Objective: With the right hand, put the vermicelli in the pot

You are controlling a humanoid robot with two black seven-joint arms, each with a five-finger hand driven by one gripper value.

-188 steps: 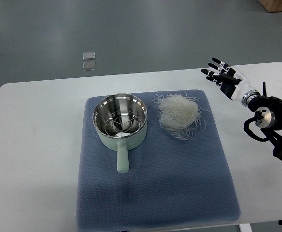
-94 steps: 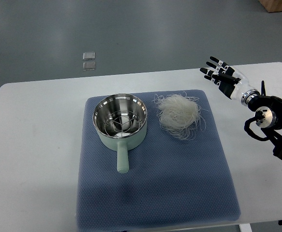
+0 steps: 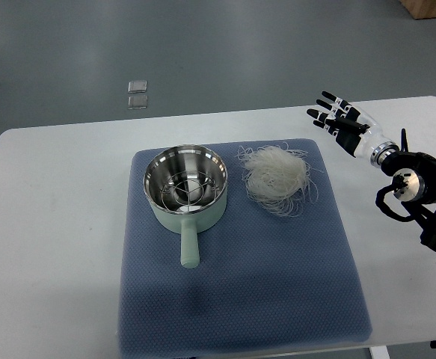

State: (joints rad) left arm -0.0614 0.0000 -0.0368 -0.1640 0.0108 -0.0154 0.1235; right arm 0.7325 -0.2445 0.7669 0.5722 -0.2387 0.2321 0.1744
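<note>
A loose white nest of vermicelli (image 3: 276, 176) lies on the blue mat (image 3: 240, 284), just right of the pot. The pot (image 3: 185, 187) is pale green outside and steel inside, with a wire rack in its bottom and its handle pointing toward the near edge. My right hand (image 3: 335, 120) hovers over the white table to the upper right of the vermicelli, apart from it, fingers spread and empty. Its black arm (image 3: 419, 191) enters from the right edge. The left arm is out of view.
The white table (image 3: 53, 224) carries the mat. Two small clear squares (image 3: 137, 94) lie on the grey floor beyond the table's far edge. A brown box corner (image 3: 431, 7) shows at the top right.
My right hand has crept slightly left. The vermicelli and pot have not moved.
</note>
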